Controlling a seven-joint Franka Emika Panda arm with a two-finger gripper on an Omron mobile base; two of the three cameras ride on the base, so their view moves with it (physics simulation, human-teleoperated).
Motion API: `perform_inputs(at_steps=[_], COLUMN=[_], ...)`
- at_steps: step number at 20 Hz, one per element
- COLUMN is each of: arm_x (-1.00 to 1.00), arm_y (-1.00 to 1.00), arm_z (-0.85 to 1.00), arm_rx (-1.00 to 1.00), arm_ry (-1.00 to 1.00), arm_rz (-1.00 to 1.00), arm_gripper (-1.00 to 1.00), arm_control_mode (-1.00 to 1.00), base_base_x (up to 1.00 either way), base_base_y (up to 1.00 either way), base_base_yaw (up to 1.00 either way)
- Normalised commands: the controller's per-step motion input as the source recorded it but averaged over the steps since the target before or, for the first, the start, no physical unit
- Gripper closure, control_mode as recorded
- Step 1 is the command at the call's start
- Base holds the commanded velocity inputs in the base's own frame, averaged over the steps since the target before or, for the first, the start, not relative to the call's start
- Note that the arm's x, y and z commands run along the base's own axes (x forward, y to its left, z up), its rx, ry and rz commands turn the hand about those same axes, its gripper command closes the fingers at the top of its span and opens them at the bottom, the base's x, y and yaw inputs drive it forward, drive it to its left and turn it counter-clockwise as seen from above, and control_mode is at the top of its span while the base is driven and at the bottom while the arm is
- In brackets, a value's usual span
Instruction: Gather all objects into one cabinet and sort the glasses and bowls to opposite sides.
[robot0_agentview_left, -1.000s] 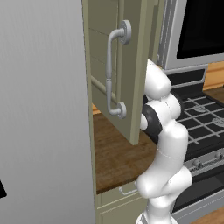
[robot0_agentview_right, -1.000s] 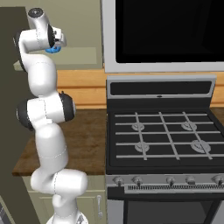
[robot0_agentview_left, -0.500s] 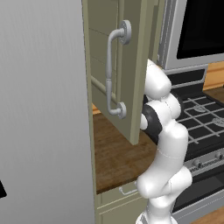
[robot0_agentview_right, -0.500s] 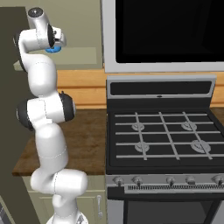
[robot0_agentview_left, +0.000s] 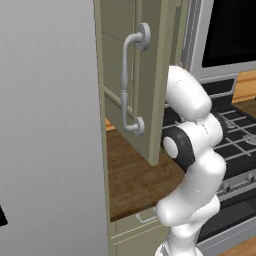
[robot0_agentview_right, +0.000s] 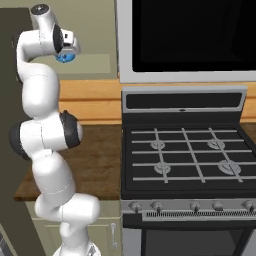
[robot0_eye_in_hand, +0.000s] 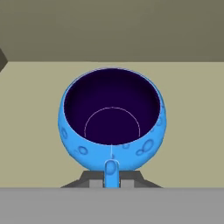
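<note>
A small dimpled blue mug with a dark inside fills the middle of the hand view, over the pale green shelf of the cabinet. My gripper is shut on the handle of this mug, with the handle pinched between the two fingers. In the right base view the raised hand reaches into the cabinet at the upper left, and the gripper holds the blue mug just above the shelf. Whether the mug rests on the shelf I cannot tell. The glasses are out of view.
The olive-green cabinet door with its long grey bar handle stands open in front of the arm. A wooden counter lies below, with a gas stove to its right and a dark microwave above.
</note>
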Motion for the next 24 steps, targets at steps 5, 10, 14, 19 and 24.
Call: perform_inputs(at_steps=[5, 10, 14, 19, 24], arm_x=[-0.16, -0.52, -1.0, -1.0, -1.0], arm_y=[-1.0, -0.75, -0.4, -0.48, -0.29], arm_z=[0.5, 0.29, -0.22, -0.61, -0.55], arm_rx=[0.0, 0.0, 0.1, 0.16, 0.16], arm_ry=[0.0, -0.02, -0.01, 0.0, 0.0], arm_rz=[0.01, 0.13, 0.25, 0.29, 0.27], arm_gripper=[1.0, 1.0, 1.0, 1.0, 1.0], arm_control_mode=[-1.0, -1.0, -1.0, -1.0, -1.0], base_base_x=[0.0, 0.0, 0.0, 0.0, 0.0], base_base_y=[0.0, 0.0, 0.0, 0.0, 0.0], base_base_yaw=[0.0, 0.0, 0.0, 0.0, 0.0])
